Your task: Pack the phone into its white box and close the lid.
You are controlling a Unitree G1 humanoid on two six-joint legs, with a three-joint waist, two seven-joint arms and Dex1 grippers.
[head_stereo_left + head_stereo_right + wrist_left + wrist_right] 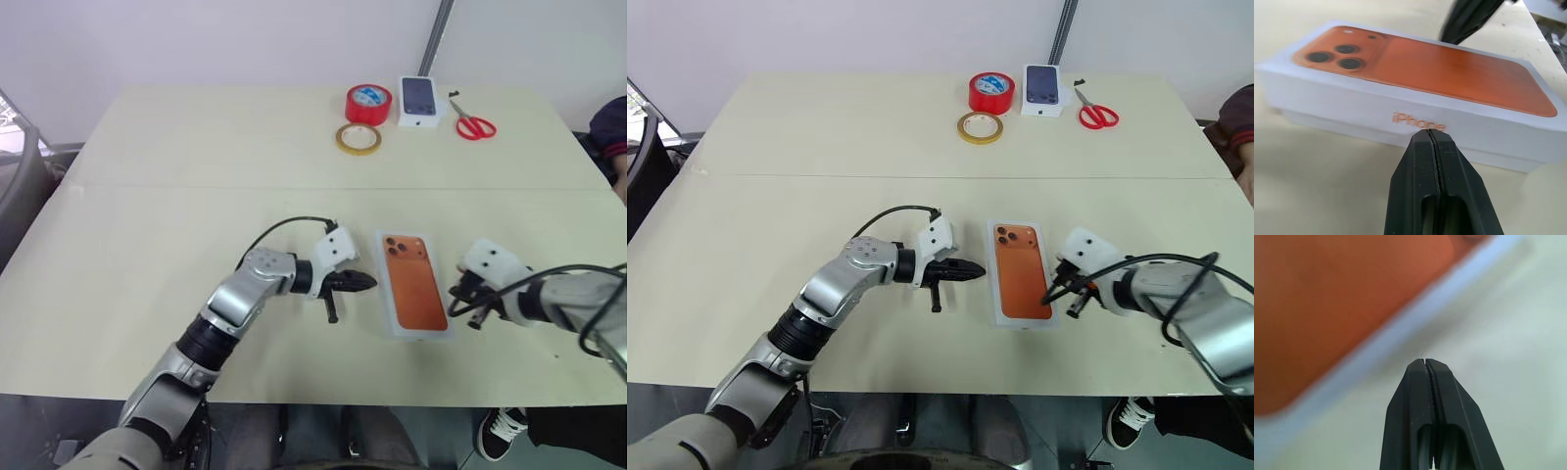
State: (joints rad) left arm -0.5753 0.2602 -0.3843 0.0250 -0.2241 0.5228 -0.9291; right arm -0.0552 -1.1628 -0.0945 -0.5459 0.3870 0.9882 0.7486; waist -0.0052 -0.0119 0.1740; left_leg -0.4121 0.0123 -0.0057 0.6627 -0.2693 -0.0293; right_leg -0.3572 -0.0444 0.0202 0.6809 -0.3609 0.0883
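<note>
A white box (396, 323) lies at the table's front middle with its lid on. The lid (1415, 68) bears a copper-orange phone back with three dark lenses, and orange "iPhone" lettering runs along its side. A thin strip of the base shows under the lid. The phone itself is hidden. My left gripper (372, 283) is shut, its tip just short of the box's left long side. My right gripper (1053, 295) is shut too, hovering at the box's right edge about midway along.
At the table's far side stand a red tape roll (368, 103), a tan tape ring (359, 139), a small white carton with a dark phone picture (420, 101) and red scissors (474, 125). A person's sleeve (612, 132) shows at the right edge.
</note>
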